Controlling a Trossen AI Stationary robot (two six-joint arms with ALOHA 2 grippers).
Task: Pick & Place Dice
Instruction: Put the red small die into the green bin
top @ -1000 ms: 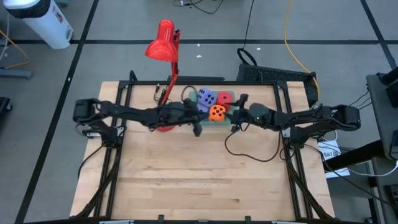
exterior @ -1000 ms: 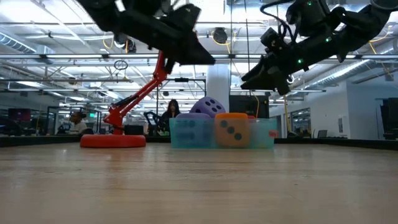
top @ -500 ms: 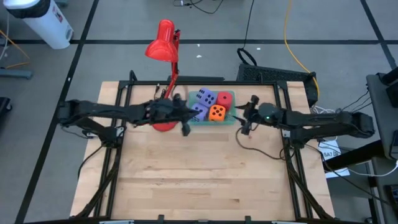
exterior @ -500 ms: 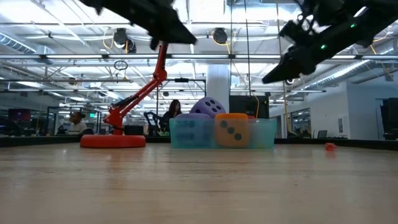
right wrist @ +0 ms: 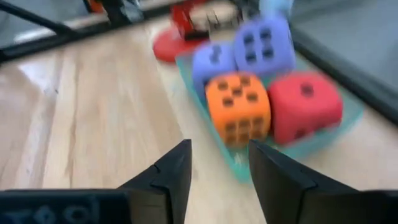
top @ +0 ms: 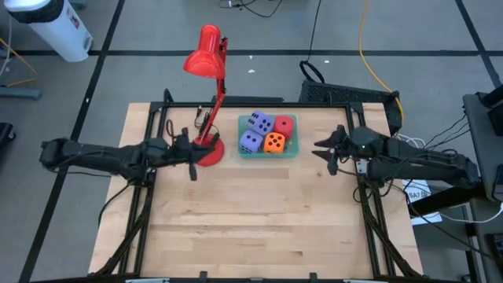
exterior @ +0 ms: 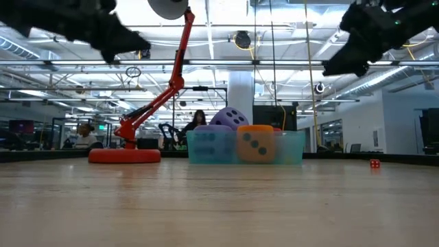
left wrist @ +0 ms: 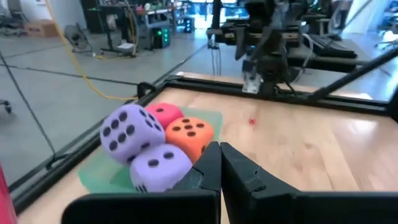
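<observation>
The four large dice (top: 268, 133) sit in the green tray (top: 291, 151), so park clear of it. Your right gripper (top: 324, 152), beside the tray, stands open and empty; the left gripper (top: 191, 155), by the red lamp (top: 206, 94), is closed on nothing.

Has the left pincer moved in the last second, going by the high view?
Yes. The left pincer has pulled back leftward, away from the tray of dice; it now sits left of the lamp base.
</observation>
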